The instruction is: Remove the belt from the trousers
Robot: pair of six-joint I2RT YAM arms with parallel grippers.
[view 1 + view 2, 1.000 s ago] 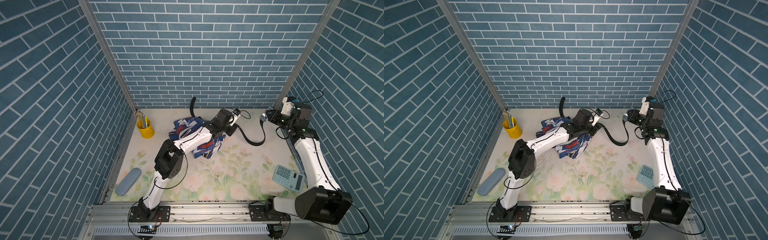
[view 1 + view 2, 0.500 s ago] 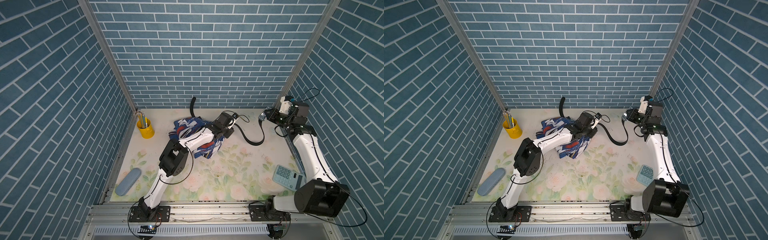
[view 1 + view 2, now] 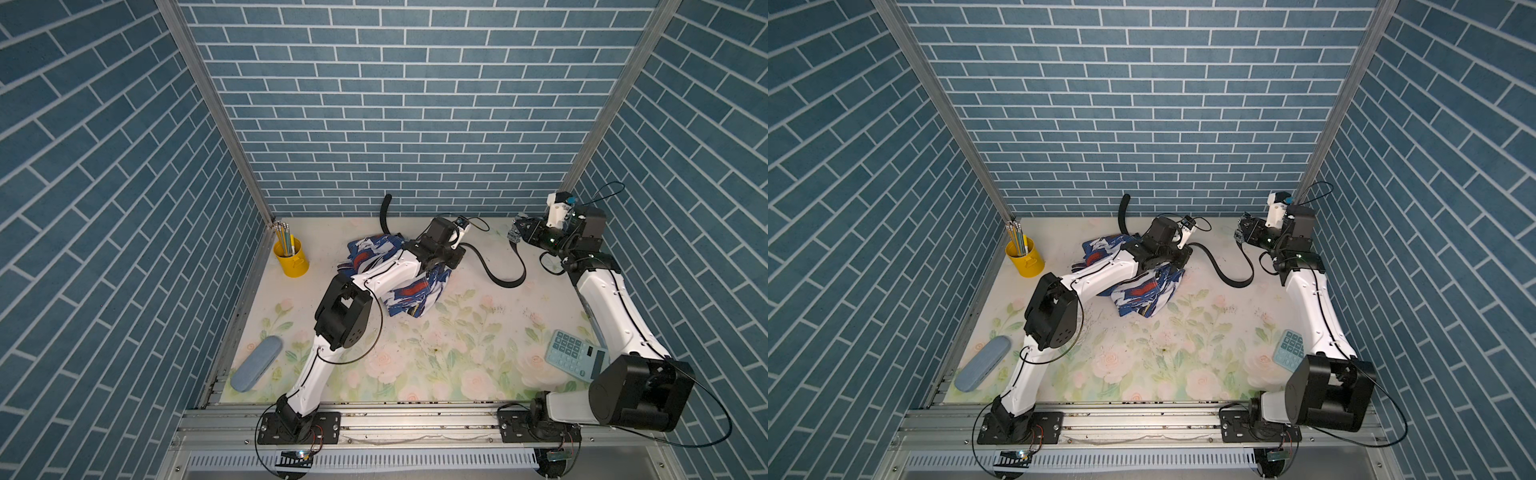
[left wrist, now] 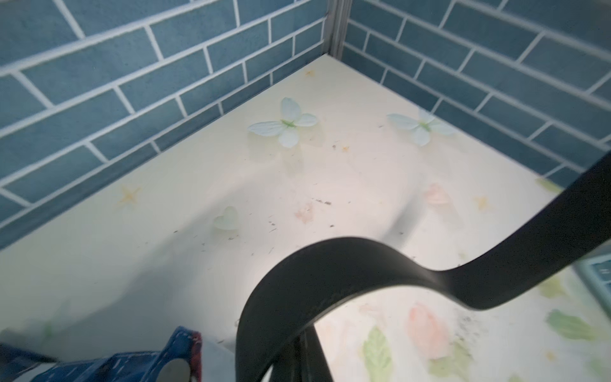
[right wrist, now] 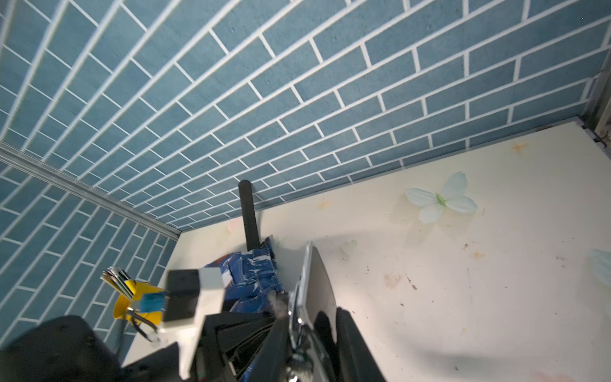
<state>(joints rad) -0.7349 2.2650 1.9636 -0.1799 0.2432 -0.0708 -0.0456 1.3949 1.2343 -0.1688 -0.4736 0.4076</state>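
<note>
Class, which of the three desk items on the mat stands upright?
The yellow pencil cup; the blue case and the calculator lie flat.

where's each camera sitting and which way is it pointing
top views: high above the front rail, looking down toward the back wall; left arm, right arm, trousers and belt show in both top views.
left wrist: on the left arm, facing the back right corner; the belt arcs close by, partly hiding the left pincers at the bottom edge.
right wrist: on the right arm, facing the back left corner; right pincer flanks the buckle.
shared: both wrist views show belt and trousers.
</note>
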